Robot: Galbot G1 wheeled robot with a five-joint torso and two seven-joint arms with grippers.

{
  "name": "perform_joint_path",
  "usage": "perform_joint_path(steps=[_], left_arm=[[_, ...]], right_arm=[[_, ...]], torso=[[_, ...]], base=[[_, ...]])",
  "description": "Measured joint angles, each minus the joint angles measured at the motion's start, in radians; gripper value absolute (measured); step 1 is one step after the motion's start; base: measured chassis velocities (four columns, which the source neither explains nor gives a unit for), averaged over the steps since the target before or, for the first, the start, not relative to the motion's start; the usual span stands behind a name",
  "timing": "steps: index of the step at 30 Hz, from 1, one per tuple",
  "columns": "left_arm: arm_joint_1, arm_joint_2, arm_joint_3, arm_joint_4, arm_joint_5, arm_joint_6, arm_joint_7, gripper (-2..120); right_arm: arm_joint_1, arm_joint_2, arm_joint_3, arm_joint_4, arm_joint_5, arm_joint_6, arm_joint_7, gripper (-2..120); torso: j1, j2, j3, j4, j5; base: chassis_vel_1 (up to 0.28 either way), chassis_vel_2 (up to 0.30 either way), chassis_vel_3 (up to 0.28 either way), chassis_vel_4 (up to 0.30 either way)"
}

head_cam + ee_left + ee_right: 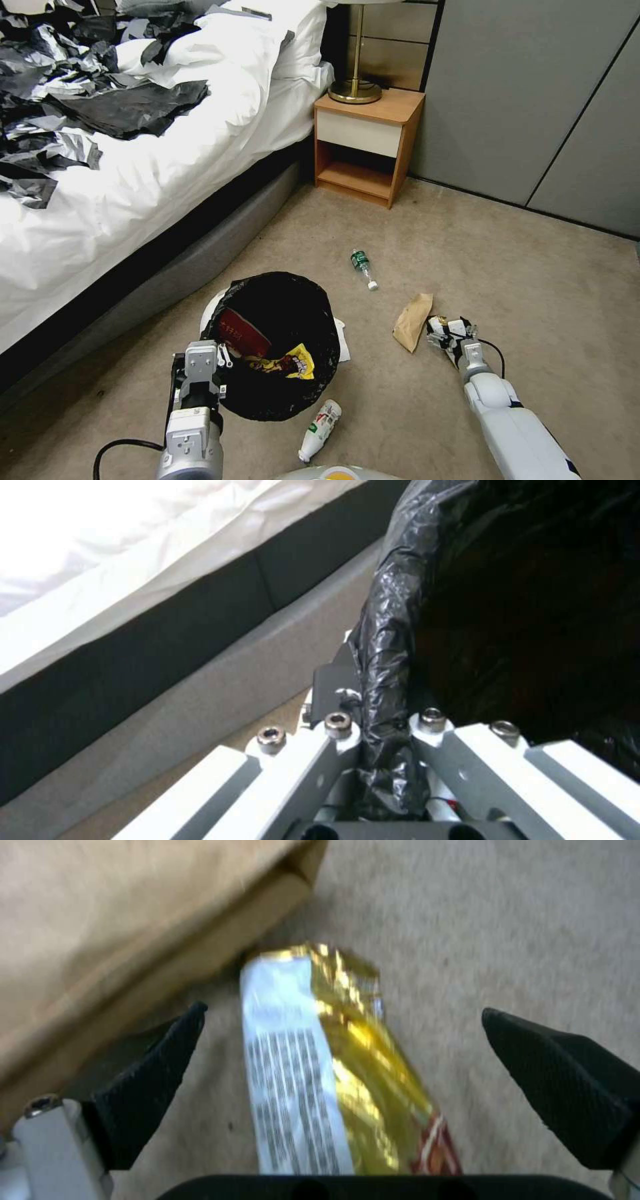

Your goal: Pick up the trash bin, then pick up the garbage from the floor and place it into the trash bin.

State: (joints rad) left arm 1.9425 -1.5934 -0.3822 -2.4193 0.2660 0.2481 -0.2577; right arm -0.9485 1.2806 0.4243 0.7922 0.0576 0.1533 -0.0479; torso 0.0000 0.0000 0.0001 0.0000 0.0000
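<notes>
The trash bin [277, 393], a white bucket lined with a black bag, is beside the bed. A red packet [239, 333] and a yellow wrapper [295, 365] lie inside it. My left gripper [203, 373] is shut on the bin's near-left rim, and the black liner [387, 670] is pinched between its fingers. My right gripper [445, 331] is low over the carpet and open. Its black pads [150, 1075] straddle a gold-yellow snack wrapper [333, 1075] without touching it. A brown paper bag [413, 321] [120, 940] lies just beside that gripper.
A green-labelled bottle [361, 262] lies on the carpet beyond the bin, and a white bottle [320, 425] near its front. A white tissue [343, 340] shows at the bin's right side. The bed [133, 193] with white sheets and black and silver scraps on it runs along the left. A nightstand [363, 143] stands behind.
</notes>
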Motion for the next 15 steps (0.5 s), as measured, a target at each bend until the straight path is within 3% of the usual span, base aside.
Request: perform_joint_path(steps=[10,15], left_arm=[[-0.001,-0.002,0.005,0.004,0.002,-0.001,-0.003,0],[-0.001,-0.002,0.008,0.005,0.003,-0.002,-0.003,0]], right_arm=[[0.011,0.022,0.006,-0.071,0.002,-0.006,0.015,100],[-0.008,0.026,0.006,-0.058,0.004,-0.002,0.031,89]], torso=[[0.0,0.0,0.0,0.0002,-0.0007],[0.0,0.0,0.0,0.0003,-0.0002]], base=[[0.0,0.0,0.0,0.0],[0.0,0.0,0.0,0.0]])
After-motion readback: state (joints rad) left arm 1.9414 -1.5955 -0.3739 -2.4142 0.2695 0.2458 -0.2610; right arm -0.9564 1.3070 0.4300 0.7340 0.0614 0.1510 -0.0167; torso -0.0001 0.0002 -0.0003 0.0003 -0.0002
